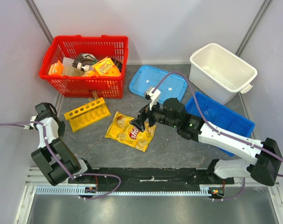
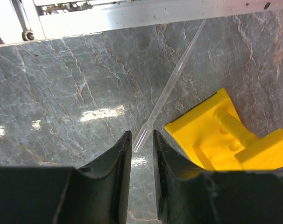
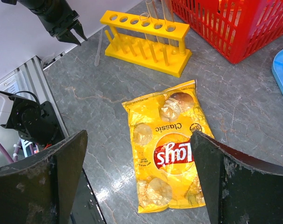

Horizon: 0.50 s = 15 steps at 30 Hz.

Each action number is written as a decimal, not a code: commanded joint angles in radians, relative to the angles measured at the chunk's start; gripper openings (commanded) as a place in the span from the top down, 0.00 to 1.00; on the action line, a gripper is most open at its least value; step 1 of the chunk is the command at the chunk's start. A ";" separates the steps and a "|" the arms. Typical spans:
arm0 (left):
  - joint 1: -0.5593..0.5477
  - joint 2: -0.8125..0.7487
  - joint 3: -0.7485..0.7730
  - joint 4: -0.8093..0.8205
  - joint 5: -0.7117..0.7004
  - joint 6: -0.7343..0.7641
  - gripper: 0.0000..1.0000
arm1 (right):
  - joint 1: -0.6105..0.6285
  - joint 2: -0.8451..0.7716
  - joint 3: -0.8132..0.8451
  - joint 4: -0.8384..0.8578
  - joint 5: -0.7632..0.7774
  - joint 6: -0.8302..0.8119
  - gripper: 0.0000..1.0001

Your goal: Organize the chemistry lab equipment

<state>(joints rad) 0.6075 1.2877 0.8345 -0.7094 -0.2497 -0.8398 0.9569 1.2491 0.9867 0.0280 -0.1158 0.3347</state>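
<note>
Early stage. Pipette (image 2: 172, 81) on tabletop (image 2: 62, 93) beside rack (image 2: 216, 126), unstowed; left fingers (image 2: 109, 177) narrow above its end, not yet gripping. Right fingers (image 3: 67, 161) wide above chip bag (image 3: 165, 149).

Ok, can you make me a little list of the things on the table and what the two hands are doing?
left hand: slightly open, hovering above the clear dropper's end
right hand: wide open, over the chip bag
chip bag: lying flat, front up
yellow rack: beside the dropper, in front of the red basket
red basket: holds mixed things
other boxes: white tub, blue bin, blue lid
</note>
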 commanded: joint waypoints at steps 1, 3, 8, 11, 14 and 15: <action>0.008 0.009 -0.034 0.088 0.043 -0.015 0.69 | -0.004 -0.002 0.046 0.009 -0.013 0.006 0.02; 0.008 0.018 -0.051 0.113 0.052 -0.008 0.68 | -0.004 0.001 0.047 0.009 -0.015 0.009 0.02; 0.008 0.058 -0.071 0.133 0.075 -0.024 0.67 | -0.004 0.009 0.050 0.006 -0.015 0.010 0.02; 0.009 0.074 -0.077 0.149 0.093 -0.025 0.67 | -0.004 0.010 0.053 0.000 -0.010 0.009 0.02; 0.006 0.087 -0.077 0.160 0.095 -0.022 0.65 | -0.004 0.016 0.059 -0.003 -0.008 0.009 0.02; 0.006 0.094 -0.077 0.165 0.095 -0.019 0.64 | -0.004 0.018 0.061 -0.003 -0.007 0.009 0.02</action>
<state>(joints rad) 0.6094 1.3647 0.7589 -0.5995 -0.1673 -0.8398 0.9569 1.2587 0.9932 0.0212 -0.1177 0.3408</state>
